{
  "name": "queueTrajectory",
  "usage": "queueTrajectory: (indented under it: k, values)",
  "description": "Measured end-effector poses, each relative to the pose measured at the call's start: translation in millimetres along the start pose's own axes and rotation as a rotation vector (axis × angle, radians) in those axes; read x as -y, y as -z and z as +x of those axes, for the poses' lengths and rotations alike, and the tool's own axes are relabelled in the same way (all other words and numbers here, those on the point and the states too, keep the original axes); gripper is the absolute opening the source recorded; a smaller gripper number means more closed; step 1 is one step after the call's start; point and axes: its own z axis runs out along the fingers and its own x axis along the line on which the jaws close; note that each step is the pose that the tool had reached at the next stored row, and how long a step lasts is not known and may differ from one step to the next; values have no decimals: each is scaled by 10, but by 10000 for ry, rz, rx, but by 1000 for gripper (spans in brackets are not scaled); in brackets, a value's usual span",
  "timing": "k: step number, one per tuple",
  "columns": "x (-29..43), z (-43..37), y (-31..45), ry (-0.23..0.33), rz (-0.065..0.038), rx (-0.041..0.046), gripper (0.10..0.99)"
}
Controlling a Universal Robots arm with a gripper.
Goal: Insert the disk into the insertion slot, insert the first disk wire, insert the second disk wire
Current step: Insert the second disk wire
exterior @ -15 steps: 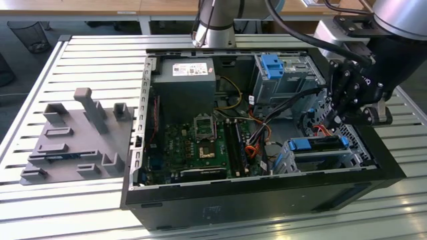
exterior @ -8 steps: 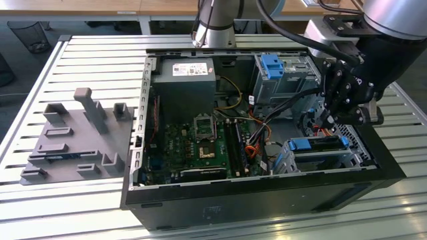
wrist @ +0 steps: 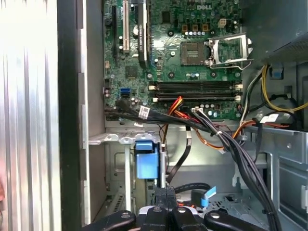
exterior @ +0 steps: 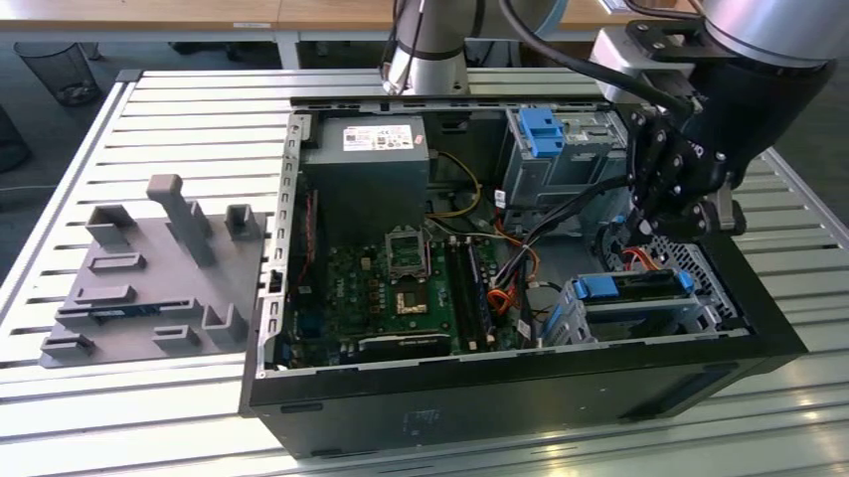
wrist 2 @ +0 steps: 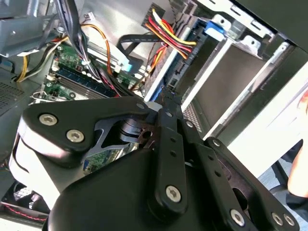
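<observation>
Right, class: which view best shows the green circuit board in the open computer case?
The first wrist view: the green circuit board faces the camera, its socket and slots plain. The exterior view shows the board slanted, partly under cables; the second wrist view shows a cable-crossed strip of it.

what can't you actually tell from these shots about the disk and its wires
- Whether either wire is plugged into the disk: in the exterior view its far end faces away from the camera.
- How deep the disk sits in the insertion slot: the slot's walls hide its lower part.
- Where the red and yellow wires end: in the second wrist view their connector is tucked behind the cage edge.
</observation>
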Motion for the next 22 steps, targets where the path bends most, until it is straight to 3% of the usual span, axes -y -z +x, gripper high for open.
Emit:
queueTrajectory:
  k: [9, 16, 17, 20, 22]
  values:
    - [-6, -141, -13, 0, 2, -41, 106]
    - [-10, -229, -64, -10, 2, -51, 114]
    - [-10, -240, -70, -12, 2, -51, 173]
    - [-12, -271, -84, -18, 2, -51, 173]
    - [-13, -289, -91, -21, 2, -52, 247]
